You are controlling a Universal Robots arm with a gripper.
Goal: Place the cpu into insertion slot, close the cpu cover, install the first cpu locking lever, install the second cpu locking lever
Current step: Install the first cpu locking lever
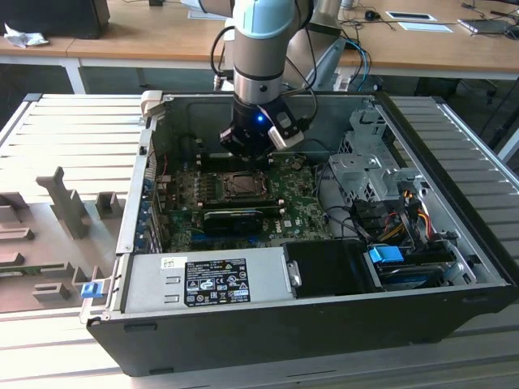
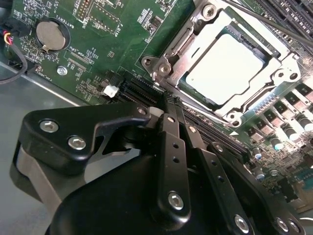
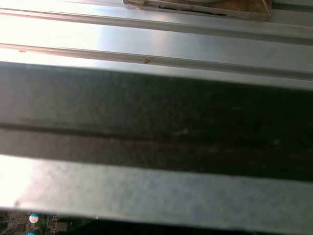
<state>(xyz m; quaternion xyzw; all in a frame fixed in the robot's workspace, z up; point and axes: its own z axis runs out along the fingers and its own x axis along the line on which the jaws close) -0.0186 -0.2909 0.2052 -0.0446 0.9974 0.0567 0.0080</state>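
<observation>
The gripper (image 2: 168, 105) is hovering low over the motherboard (image 2: 98, 54) inside the open PC case (image 1: 324, 324). In the second wrist view its fingers (image 2: 171, 147) are lying pressed together w/ no gap at the tips, so the claw is clenched and is holding nothing. The tips are pointing at the near edge of the cpu cover (image 2: 186, 46).

The cpu (image 2: 226, 63) is already sitting in the insertion slot (image 2: 222, 105), and the silver cover is lying flat around it, the chip top showing through the cut-out. Seen from the fingertips, the socket is lying at approx. 1 o'clock, just beside them; whether they are touching the frame I cannot tell.

In the exterior view the arm (image 1: 259, 73) is standing above the socket at approx. 12 o'clock. A thin lever rod (image 2: 264, 19) is running along the far side of the cover; its state is not clear.
</observation>
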